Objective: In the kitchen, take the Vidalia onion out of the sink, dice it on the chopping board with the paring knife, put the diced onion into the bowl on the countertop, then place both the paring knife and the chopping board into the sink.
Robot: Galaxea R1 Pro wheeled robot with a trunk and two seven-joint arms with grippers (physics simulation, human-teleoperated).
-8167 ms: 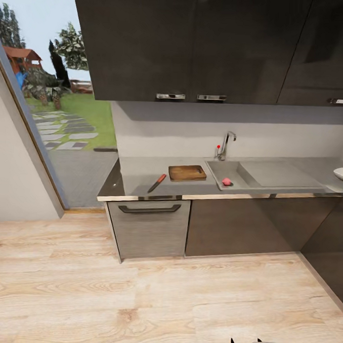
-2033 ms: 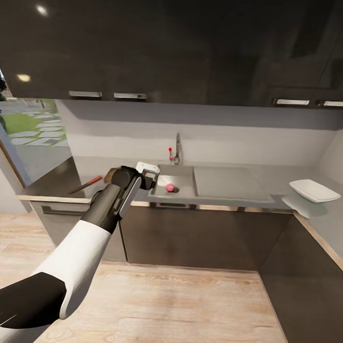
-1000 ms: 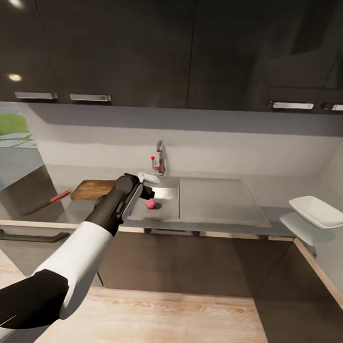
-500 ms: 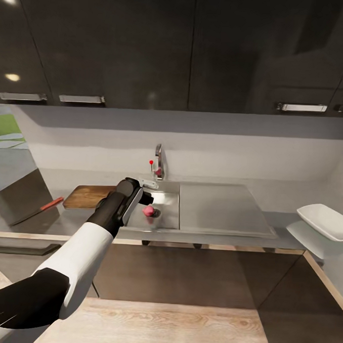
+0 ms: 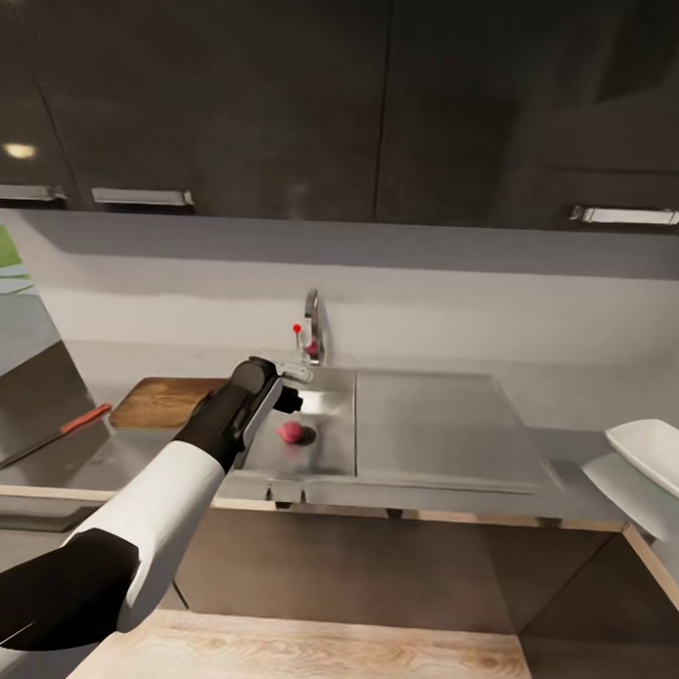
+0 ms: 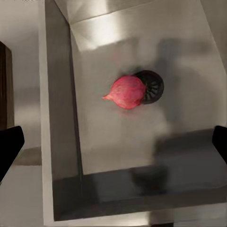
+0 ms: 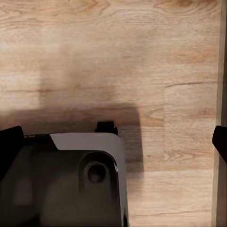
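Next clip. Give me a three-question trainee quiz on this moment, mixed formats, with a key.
1. True or false: the Vidalia onion lies on the chopping board.
2. Multiple choice: the left gripper hangs over (A) the bowl, (B) the sink, (C) the paring knife.
3. Fill in: in the left wrist view, the onion rests beside the round ____ of the basin.

Key:
1. False; it lies in the sink.
2. B
3. drain
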